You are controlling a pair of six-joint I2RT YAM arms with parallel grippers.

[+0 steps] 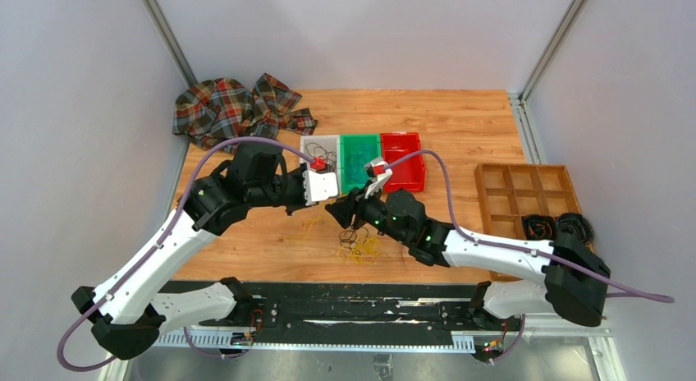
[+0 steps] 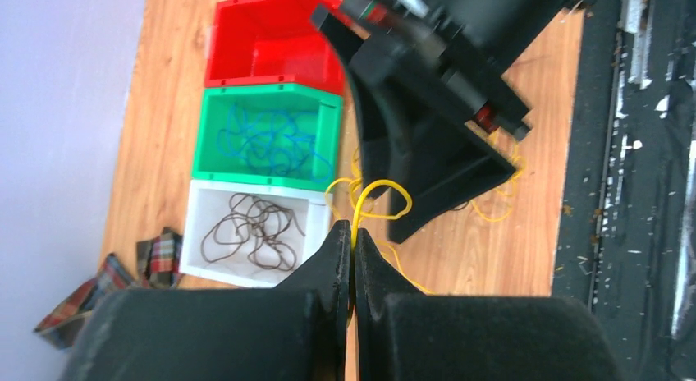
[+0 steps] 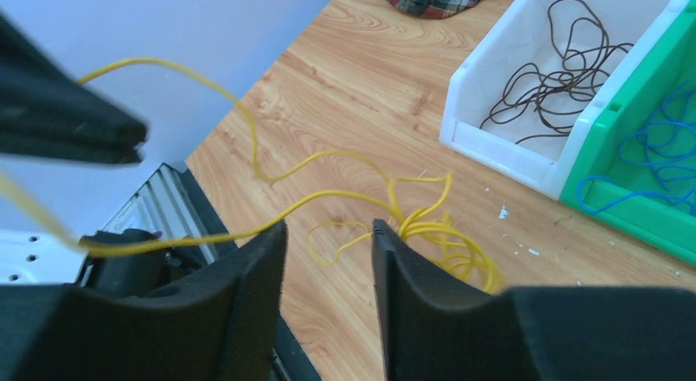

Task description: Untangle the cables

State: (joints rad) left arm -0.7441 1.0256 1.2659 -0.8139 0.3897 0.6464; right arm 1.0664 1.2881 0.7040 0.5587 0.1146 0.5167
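Left hand (image 2: 353, 236) pinching yellow cable (image 2: 382, 186) in fully closed jaws, holding strand above bench (image 2: 509, 266). Right hand (image 3: 327, 254) hovering alongside, jaws parted, gripping nothing. Other yellow cables (image 3: 450, 237) lying tangled on bench beside white bin (image 3: 492, 143) holding brown cables (image 3: 558, 77). Blue cables (image 3: 657, 151) sitting in green bin (image 3: 632, 208).

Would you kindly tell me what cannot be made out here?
- Red plastic bin: part hidden by the right arm, left wrist view.
- Thin yellow cable pile: partly behind a finger of the right gripper, right wrist view.
- Wooden compartment tray: dark contents too small, top view.
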